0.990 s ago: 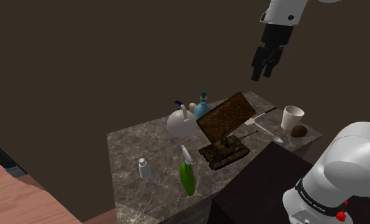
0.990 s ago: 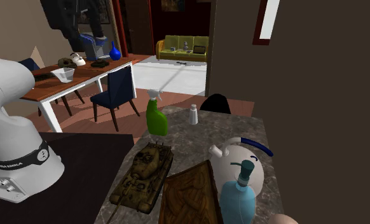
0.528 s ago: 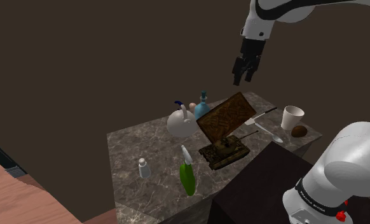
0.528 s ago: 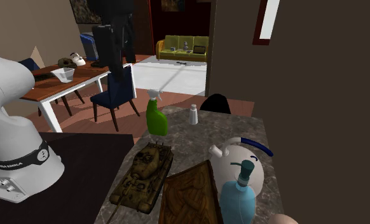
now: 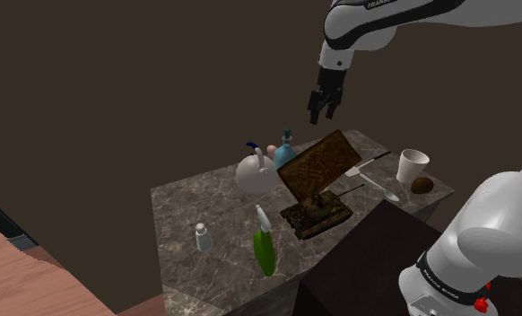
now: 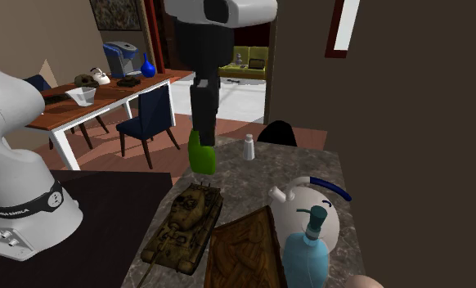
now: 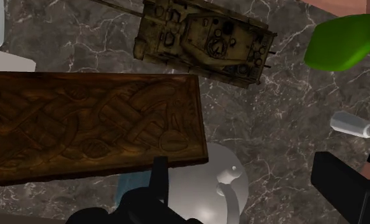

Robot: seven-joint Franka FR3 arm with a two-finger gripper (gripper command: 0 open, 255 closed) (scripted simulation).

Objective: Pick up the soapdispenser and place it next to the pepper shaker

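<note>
Black gripper (image 5: 320, 117), fingers apart and empty, hangs at 1 o'clock from the soap dispenser (image 5: 288, 146), a pale-blue bottle with a teal pump, upright on the marble counter (image 5: 187, 202) just beside a white kettle (image 5: 253, 172). A white cup (image 5: 412, 165) stands at 3 o'clock; I cannot tell its contents.

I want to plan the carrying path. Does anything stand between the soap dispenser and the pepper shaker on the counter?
Yes. The white teapot stands right beside the soap dispenser, on the side towards the pepper shaker. Lifting over it seems safest.
</note>
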